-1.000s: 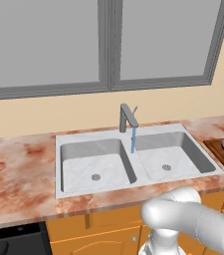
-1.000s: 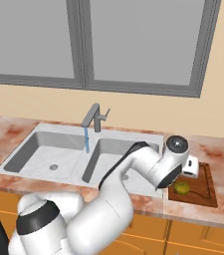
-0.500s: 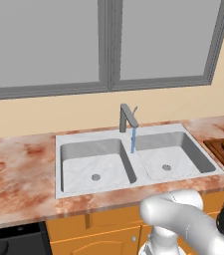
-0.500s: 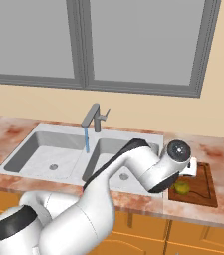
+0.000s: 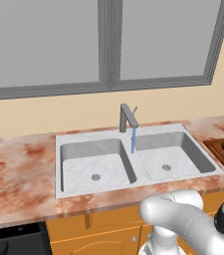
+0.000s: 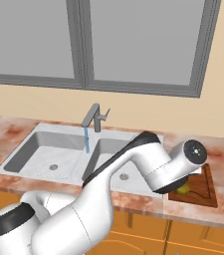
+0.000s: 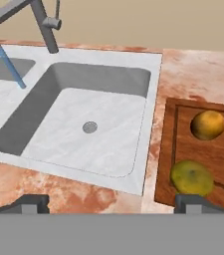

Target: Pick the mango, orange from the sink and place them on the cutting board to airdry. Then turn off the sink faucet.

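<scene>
Gripper [image 7: 111,201]: in the hand view its two dark finger tips rise at the bottom edge, set far apart with nothing between them; the jaws stand wide. The left tip is over the marbled counter, the right tip over the near edge of the board.
Arm [image 6: 148,164]: in the right base view it sweeps from lower left to the right and covers the right basin's front and the board's left part; the hand itself is hidden behind the wrist.
Mango [image 7: 191,177]: yellow-green, on the near part of the cutting board, just above the right finger tip in the hand view. In the right base view about its lower half shows below the wrist.
Orange [image 7: 208,124]: on the board beyond the mango, apart from it. In the left base view both fruits are tiny, near the right edge.
Cutting board [image 7: 167,154]: dark reddish-brown, on the counter just right of the sink; cut off at the right edge of the hand view and of the left base view.
Counter [image 5: 19,169]: pinkish marbled, around the sink.
Sink [image 5: 127,133]: pale double basin, a round drain in each; both basins hold no fruit.
Sink faucet [image 5: 127,117]: behind the divider; a thin blue stream falls from the spout into the sink. The lever's position is too small to read.
Window [image 5: 108,45]: grey-framed, on the wall behind.
</scene>
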